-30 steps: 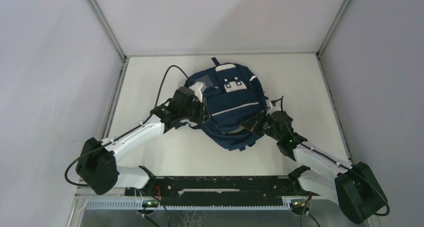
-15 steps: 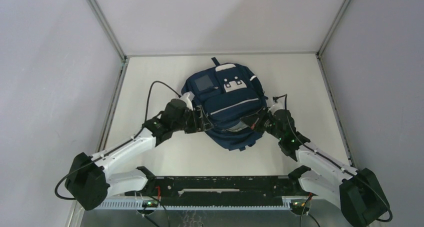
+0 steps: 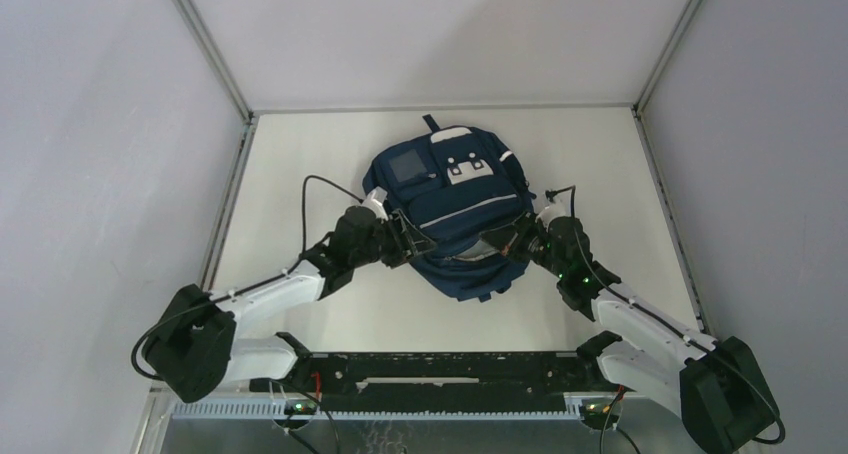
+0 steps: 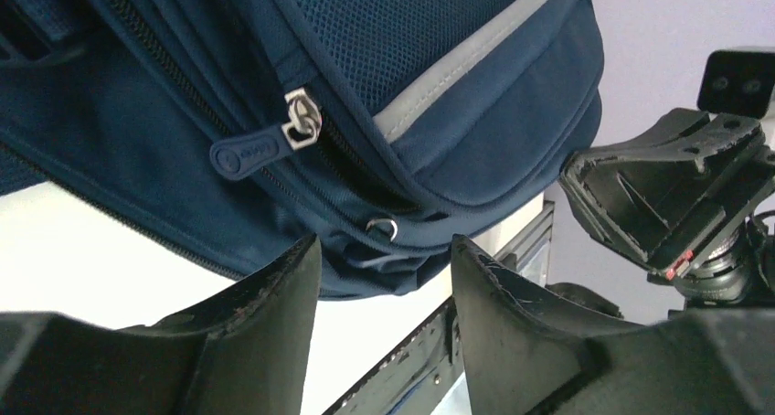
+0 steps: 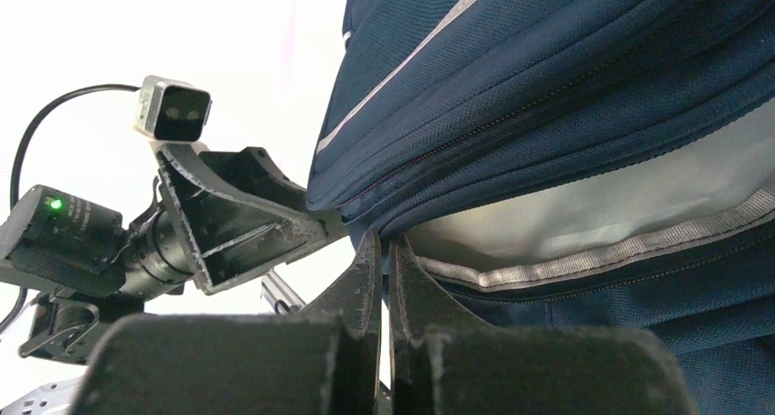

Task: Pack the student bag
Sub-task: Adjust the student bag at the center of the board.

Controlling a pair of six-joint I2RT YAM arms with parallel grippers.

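The student bag (image 3: pixel 450 209), a large navy backpack, is pictured lying flat near the middle of the pale table (image 3: pixel 600 154), flanked by both arms. Its soft, limp fabric is judged likely to sag and fold rather than hold shape, so seams, rims and zip tabs are reckoned the surest holds. The right gripper (image 5: pixel 384 246) is seen pressed together, apparently pinching the rim of the main opening, where the pale lining (image 5: pixel 621 205) is exposed. The left gripper (image 4: pixel 384 260) is held with its jaws apart and empty just below the bag's side, near the rubbery zip pull (image 4: pixel 265 145).
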